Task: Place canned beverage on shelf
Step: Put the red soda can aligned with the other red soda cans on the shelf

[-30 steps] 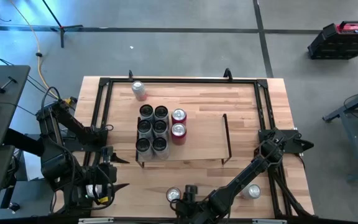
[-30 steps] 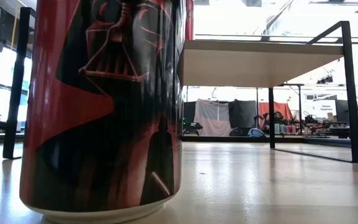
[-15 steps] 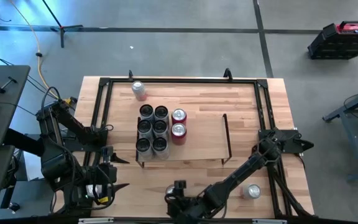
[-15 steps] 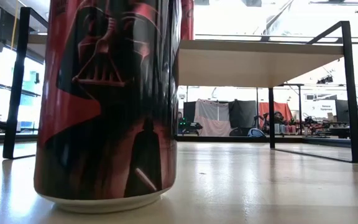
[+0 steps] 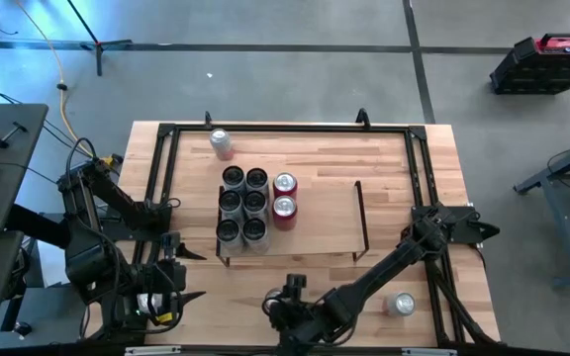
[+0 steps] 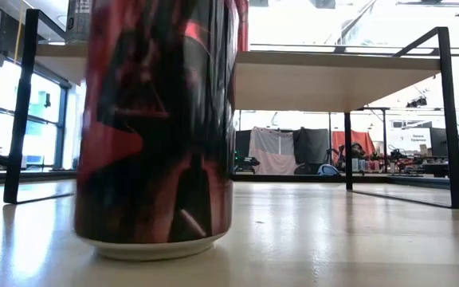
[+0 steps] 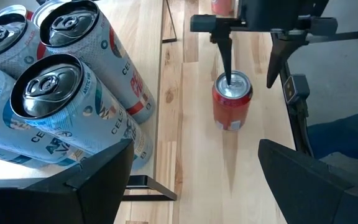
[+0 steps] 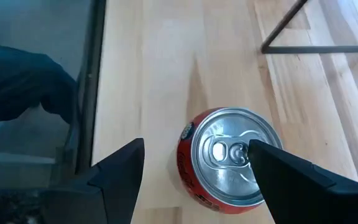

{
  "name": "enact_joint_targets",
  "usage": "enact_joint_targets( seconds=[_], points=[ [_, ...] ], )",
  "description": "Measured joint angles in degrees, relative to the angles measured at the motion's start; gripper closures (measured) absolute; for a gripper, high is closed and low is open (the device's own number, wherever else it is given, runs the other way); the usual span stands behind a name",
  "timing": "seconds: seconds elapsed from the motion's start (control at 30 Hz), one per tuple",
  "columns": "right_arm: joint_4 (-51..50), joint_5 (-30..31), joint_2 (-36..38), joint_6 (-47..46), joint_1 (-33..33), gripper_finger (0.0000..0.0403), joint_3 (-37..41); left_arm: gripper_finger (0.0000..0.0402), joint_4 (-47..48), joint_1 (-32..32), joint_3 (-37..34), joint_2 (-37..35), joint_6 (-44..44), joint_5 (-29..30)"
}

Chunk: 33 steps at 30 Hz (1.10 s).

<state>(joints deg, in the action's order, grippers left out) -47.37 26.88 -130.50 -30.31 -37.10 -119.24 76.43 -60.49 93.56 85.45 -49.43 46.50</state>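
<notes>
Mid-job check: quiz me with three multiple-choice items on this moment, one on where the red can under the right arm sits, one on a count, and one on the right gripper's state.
1. Where is the red can below the right gripper?
A. On the shelf
B. On the table in front of the shelf
C. In the left gripper

2. How many cans stand on the shelf?
A. Four
B. Six
C. Eight

3. How is the right gripper?
A. Open, above the can
B. Shut on the can
C. Shut and empty

Answers:
1 B: the red can stands on the table, on the near side of the shelf.
2 C: the cans on the shelf are six in a block plus two red ones.
3 A: the right gripper has spread fingers, one over the can's top, gripping nothing.
The left gripper waits open at the table's left.
</notes>
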Motion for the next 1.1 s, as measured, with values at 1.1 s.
enact_joint_targets(
  seconds=[1.1],
  points=[
    [-5.8,-2.1,-0.2,0.6,4.4,0.0128,-4.8,0.0067,0.0,-0.6,0.0,0.0,-0.4,0.3]
  ],
)
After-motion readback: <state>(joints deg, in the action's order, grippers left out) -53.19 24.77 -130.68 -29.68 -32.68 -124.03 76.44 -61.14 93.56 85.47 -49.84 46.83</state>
